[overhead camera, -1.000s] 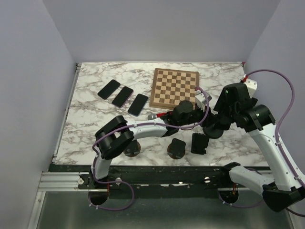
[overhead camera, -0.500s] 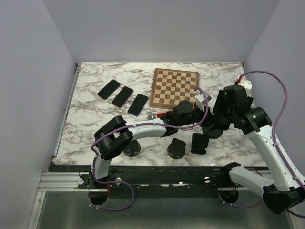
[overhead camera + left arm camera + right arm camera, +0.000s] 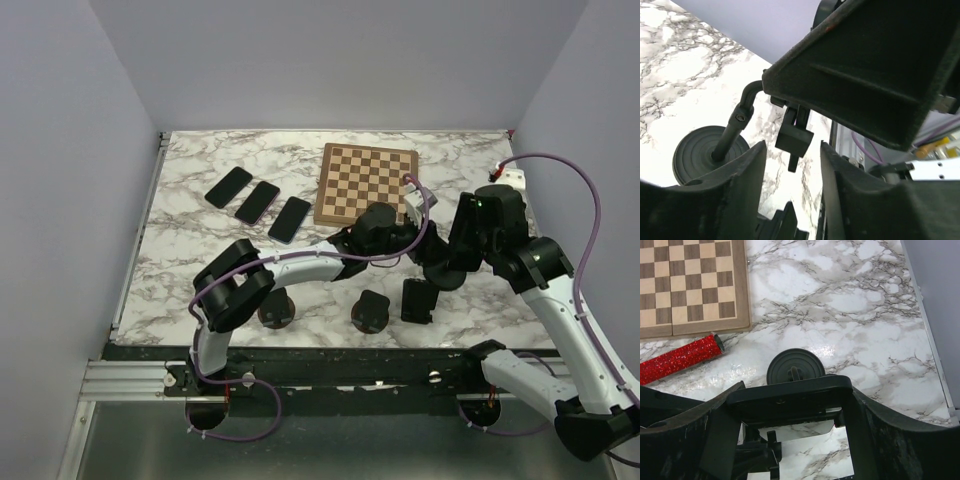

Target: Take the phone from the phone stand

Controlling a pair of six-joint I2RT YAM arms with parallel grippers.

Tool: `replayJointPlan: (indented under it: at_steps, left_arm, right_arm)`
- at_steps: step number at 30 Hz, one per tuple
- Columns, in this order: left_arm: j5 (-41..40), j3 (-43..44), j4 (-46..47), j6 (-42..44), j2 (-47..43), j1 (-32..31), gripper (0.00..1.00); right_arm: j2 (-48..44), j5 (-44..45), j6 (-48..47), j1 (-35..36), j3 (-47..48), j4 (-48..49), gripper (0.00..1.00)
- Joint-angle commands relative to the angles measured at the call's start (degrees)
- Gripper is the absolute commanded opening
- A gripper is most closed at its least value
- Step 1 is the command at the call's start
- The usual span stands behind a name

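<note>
Phone [image 3: 790, 399] sits raised on the stand [image 3: 735, 127] toward the right of the table [image 3: 190, 250], just off the chessboard's [image 3: 365, 185] near right corner. The top view hardly shows it, since both wrists crowd over that spot and only the stand's round base shows on the marble. The right wrist view looks down on it: a flat black slab with rounded corners spanning the whole gap of the right claw [image 3: 795, 390], whose two fingers press on its opposite edges, with the ribbed base disc directly beyond and a red glitter tube [image 3: 680, 360] lying beside the board. The left wrist view shows the stand instead. There the right claw's finger is a broad matte dark shape filling the upper right, a few reddish flecks along one edge, the stand's bent stem rising from the disc to a small clamp [image 3: 795, 142] right under it. The left claw [image 3: 792, 150] has its fingers parted with nothing between them — only the clamp and marble show through the gap. Only the top view takes in three loose phones [image 3: 257, 202] lying in a row far to the left.
</note>
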Motion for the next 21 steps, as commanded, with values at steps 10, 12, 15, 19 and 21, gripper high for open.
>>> replayJointPlan:
  at_steps: [10,12,15,19,21]
  left_arm:
    - [17.64,1.42,-3.34,0.34,-2.33,4.55,0.44]
    - [17.89,2.46,-2.85,-0.65,-1.12,4.47,0.45]
    - [17.32,4.1,-2.78,-1.28,0.13,4.29,0.52]
    - [14.01,6.65,-4.69,-0.05,1.18,3.65,0.56]
    - [12.21,6.99,-5.26,0.7,1.39,3.46,0.51]
  right_arm:
    - [0.57,-3.12,-1.77,0.08,0.35,3.1,0.01]
    - [0.77,-3.13,-1.51,0.12,0.75,2.92,0.01]
    - [1.14,-3.75,-1.08,0.08,1.16,2.74,0.01]
    - [1.55,-4.1,-0.11,0.12,1.21,2.8,0.01]
    - [1.69,-4.61,0.17,0.11,1.33,2.87,0.01]
